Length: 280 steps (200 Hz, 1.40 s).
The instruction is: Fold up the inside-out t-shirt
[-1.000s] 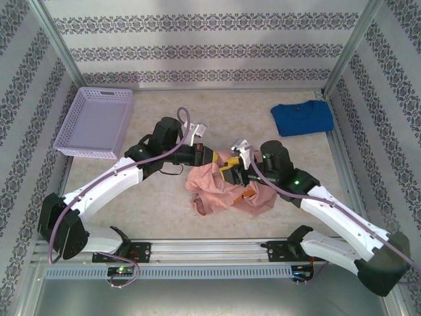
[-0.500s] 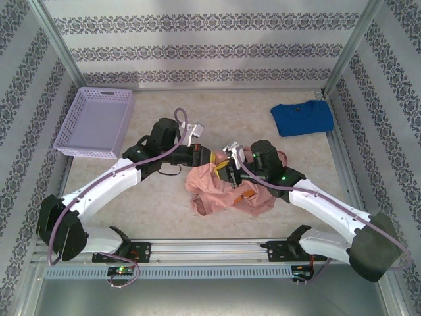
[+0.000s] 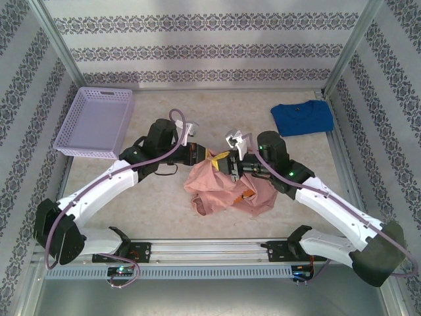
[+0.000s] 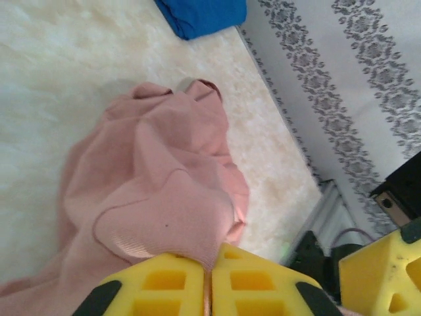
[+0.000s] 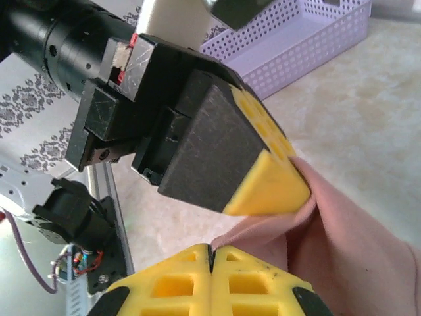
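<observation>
The salmon-pink t-shirt (image 3: 227, 192) lies crumpled at the table's middle, its upper edge lifted where both grippers meet. My left gripper (image 3: 204, 153) is shut on a fold of the pink cloth (image 4: 164, 210), which runs into the seam between its yellow pads (image 4: 158, 286). My right gripper (image 3: 228, 162) is shut on the t-shirt's hem (image 5: 263, 230), right beside the left gripper's yellow and black finger (image 5: 263, 178). A small orange print (image 3: 246, 195) shows on the t-shirt near the right arm.
A lilac basket (image 3: 96, 122) (image 5: 309, 39) stands at the back left and appears behind the left gripper. A bright blue t-shirt (image 3: 302, 118) lies folded at the back right, also seen at the top of the left wrist view (image 4: 200, 14). Patterned walls enclose the table.
The right gripper has moved left and slightly back to meet the left gripper over the shirt's upper edge, and its wrist has turned. The left arm has shifted a little.
</observation>
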{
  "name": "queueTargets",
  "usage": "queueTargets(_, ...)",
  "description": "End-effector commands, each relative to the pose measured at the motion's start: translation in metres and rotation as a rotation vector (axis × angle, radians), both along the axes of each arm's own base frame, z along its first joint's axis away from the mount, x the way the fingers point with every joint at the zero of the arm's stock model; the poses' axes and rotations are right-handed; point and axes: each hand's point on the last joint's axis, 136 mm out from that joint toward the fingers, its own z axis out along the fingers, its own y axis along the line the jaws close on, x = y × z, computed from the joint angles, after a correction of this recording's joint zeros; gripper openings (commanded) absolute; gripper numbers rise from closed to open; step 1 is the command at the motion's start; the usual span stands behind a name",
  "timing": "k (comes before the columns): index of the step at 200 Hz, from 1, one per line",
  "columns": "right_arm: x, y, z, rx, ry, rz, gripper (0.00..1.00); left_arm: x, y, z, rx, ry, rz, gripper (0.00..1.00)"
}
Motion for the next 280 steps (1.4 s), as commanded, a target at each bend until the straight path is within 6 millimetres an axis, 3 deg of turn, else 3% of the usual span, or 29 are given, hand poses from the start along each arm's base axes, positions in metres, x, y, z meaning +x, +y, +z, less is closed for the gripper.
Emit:
queueTargets(1, -0.001, 0.009, 0.035, 0.074, 0.039, 0.020, 0.00, 0.011, 0.040, -0.023, 0.209, -0.054, 0.122, 0.19)
queueTargets(39, 0.018, 0.012, 0.030, 0.010, 0.152, -0.061, 0.00, -0.001, 0.075, -0.018, 0.294, -0.145, 0.203, 0.48)
queueTargets(74, 0.028, 0.015, 0.018, -0.085, 0.250, -0.093, 0.00, -0.033, 0.030, 0.011, 0.018, -0.217, -0.027, 0.66)
queueTargets(100, 0.030, 0.018, 0.018, -0.093, 0.294, -0.089, 0.00, -0.031, 0.006, 0.021, -0.027, -0.255, -0.092, 0.68)
queueTargets(119, 0.030, 0.020, 0.025, -0.065, 0.314, -0.084, 0.00, -0.026, -0.009, 0.018, -0.052, -0.243, -0.137, 0.61)
queueTargets(137, 0.030, 0.021, 0.031, -0.031, 0.329, -0.070, 0.00, -0.022, -0.016, 0.011, -0.053, -0.226, -0.157, 0.34)
queueTargets(155, 0.030, 0.013, 0.038, 0.002, 0.319, -0.067, 0.00, -0.023, -0.010, 0.003, -0.001, -0.249, -0.161, 0.08)
queueTargets(170, 0.033, -0.004, 0.035, -0.014, 0.262, -0.111, 0.20, -0.029, -0.004, 0.002, 0.015, -0.300, -0.182, 0.00)
queueTargets(188, 0.042, -0.031, 0.012, -0.100, 0.156, -0.204, 0.40, -0.039, -0.002, 0.005, 0.013, -0.380, -0.238, 0.00)
queueTargets(221, 0.051, -0.055, -0.040, -0.192, 0.093, -0.244, 0.50, -0.049, -0.003, 0.007, -0.023, -0.439, -0.293, 0.00)
queueTargets(280, 0.051, -0.018, -0.072, -0.122, 0.162, -0.070, 0.58, -0.050, -0.001, 0.004, -0.001, -0.451, -0.299, 0.00)
